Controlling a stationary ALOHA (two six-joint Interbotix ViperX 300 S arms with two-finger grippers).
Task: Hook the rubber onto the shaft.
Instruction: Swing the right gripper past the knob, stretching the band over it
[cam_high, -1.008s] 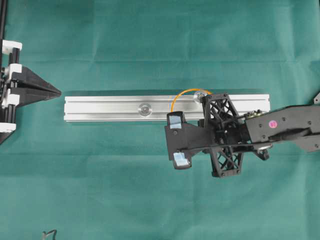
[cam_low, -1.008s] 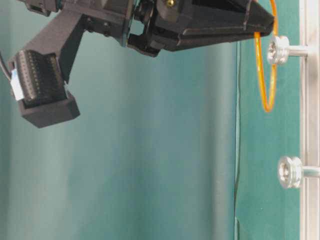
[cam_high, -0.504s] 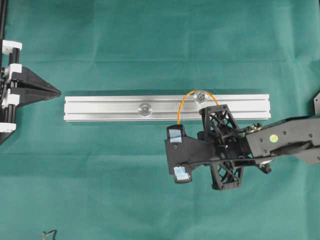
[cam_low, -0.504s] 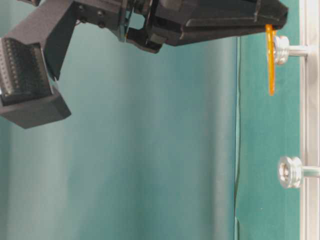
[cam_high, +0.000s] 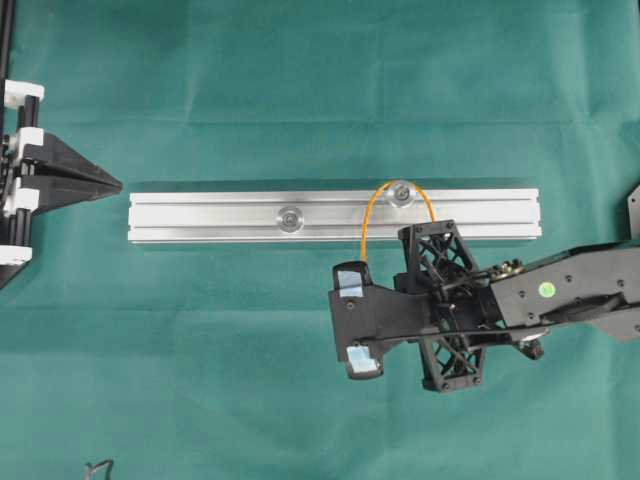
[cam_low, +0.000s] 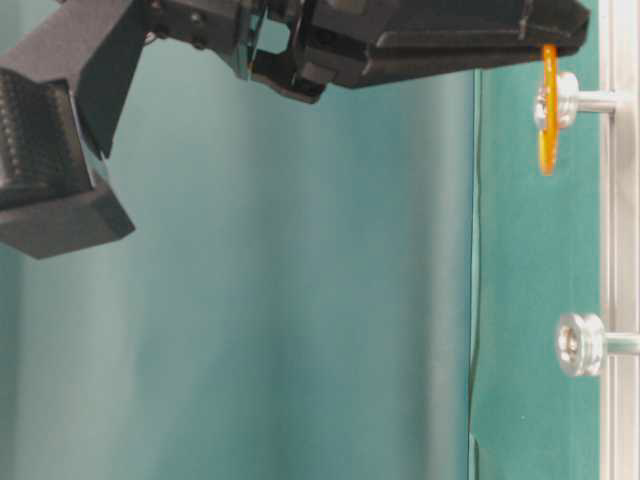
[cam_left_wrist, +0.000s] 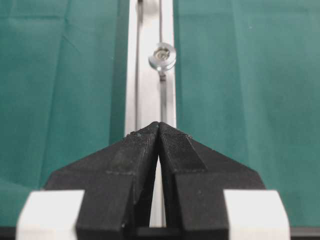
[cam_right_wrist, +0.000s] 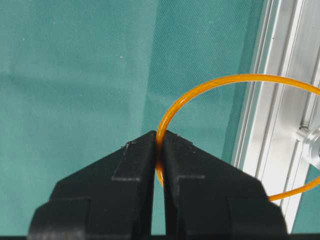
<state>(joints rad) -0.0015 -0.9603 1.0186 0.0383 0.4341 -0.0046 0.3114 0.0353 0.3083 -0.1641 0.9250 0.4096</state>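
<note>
right gripper (cam_right_wrist: 159, 145): jaws pinched on the thin orange rubber band (cam_right_wrist: 200, 92) | band: looped out over the long aluminium rail (cam_high: 220, 217) and around the right-hand silver shaft (cam_high: 402, 193) | left gripper (cam_left_wrist: 159, 131): closed on nothing, held off the rail's left end | rail: laid on the green-covered counter (cam_high: 300, 90)

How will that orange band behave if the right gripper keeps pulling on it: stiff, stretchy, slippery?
Probably stretchy and floppy: the rubber band is thin and curves in an arch around the shaft, without kinks. Likely very light: the right gripper holds it by a pinch on one strand. It may slip or snap back if pulled hard, since only that narrow pinch holds it.
</note>
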